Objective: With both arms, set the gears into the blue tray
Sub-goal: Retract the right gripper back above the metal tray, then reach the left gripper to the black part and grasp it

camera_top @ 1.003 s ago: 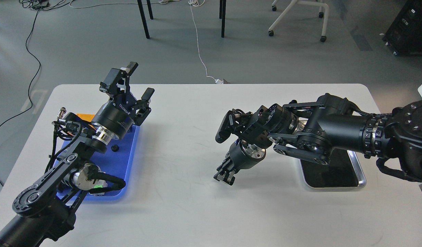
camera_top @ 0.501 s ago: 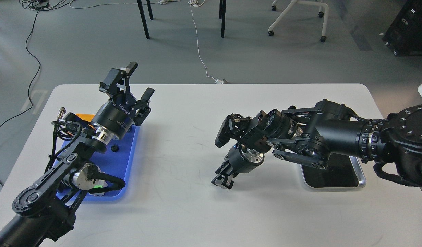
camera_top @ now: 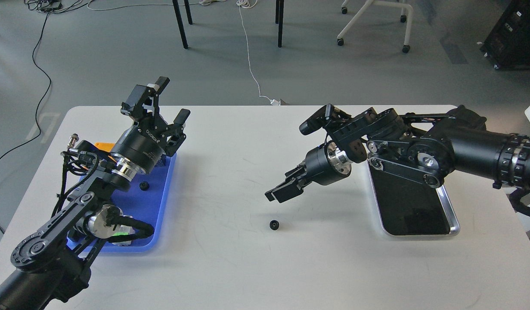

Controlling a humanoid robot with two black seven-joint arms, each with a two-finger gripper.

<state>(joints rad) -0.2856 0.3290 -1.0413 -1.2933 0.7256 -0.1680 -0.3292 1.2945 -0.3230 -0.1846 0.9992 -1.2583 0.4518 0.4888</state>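
One small black gear (camera_top: 273, 224) lies on the white table, just below and in front of my right gripper (camera_top: 277, 196). That gripper hangs a little above the table, its fingers slightly apart and nothing between them. A second gear (camera_top: 144, 185) rests inside the blue tray (camera_top: 163, 202) at the left. My left gripper (camera_top: 172, 101) is raised over the tray's far end, open and empty. The left arm hides much of the tray.
A shiny silver tray (camera_top: 450, 224) with a dark inside sits at the right, partly under my right arm. An orange piece (camera_top: 102, 146) shows at the blue tray's far left corner. Chair legs and cables are on the floor beyond the table.
My right gripper has lifted off the table and swung up to the right, leaving a gear lying where its fingertips were. The left arm has shifted slightly left.
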